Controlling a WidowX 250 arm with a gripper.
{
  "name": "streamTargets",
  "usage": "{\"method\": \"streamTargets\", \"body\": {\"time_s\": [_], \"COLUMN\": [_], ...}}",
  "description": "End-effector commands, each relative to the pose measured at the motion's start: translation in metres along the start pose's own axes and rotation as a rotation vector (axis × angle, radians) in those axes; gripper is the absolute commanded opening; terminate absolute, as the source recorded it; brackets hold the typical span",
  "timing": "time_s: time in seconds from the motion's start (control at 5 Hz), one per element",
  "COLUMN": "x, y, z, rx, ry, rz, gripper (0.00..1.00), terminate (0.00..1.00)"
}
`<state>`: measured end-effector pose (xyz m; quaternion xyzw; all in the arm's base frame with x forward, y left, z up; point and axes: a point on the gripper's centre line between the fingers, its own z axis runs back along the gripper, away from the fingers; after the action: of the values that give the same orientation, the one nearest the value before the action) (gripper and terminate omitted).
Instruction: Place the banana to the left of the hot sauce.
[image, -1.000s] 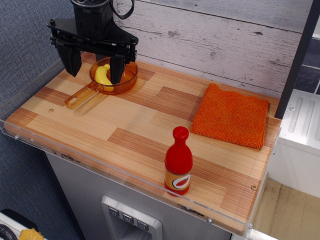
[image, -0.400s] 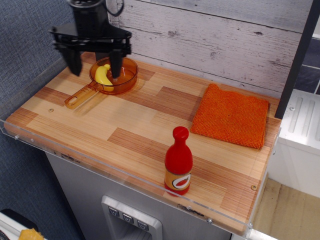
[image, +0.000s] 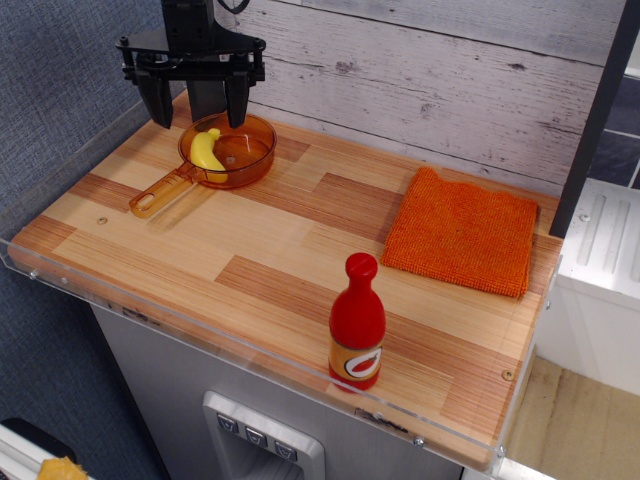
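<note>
The banana (image: 207, 150) is small, yellow and curved. It lies in the left part of an orange see-through pan (image: 250, 160) at the back left of the wooden counter. The hot sauce (image: 357, 323), a red bottle with a red cap and an orange-and-white label, stands upright near the front edge, right of the middle. My black gripper (image: 197, 110) hangs open and empty above the back rim of the pan, just behind the banana, with its fingers pointing down.
The pan's handle (image: 160, 196) points toward the front left. An orange cloth (image: 462, 232) lies flat at the back right. A grey plank wall (image: 430, 80) runs behind the counter. A clear plastic lip (image: 150, 312) edges the front.
My gripper has come down and drawn back toward the wall, so the banana and the pan now show in full. The banana, pan, bottle and cloth have not moved.
</note>
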<state>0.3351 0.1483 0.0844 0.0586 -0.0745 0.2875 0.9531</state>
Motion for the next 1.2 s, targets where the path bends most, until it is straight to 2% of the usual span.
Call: {"method": "streamTargets", "body": {"time_s": [0.0, 0.4, 0.6, 1.0], "x": [0.023, 0.027, 0.028, 0.028], "y": [0.006, 0.006, 0.002, -0.004], "z": [0.003, -0.018, -0.028, -0.035], "rx": [0.023, 0.056, 0.039, 0.038], "ry": [-0.057, -0.058, -0.076, -0.073], "rz": [0.037, 0.047, 0.025, 0.016], "gripper": [1.0, 1.0, 1.0, 1.0], "terminate": [0.0, 0.0, 0.0, 0.0]}}
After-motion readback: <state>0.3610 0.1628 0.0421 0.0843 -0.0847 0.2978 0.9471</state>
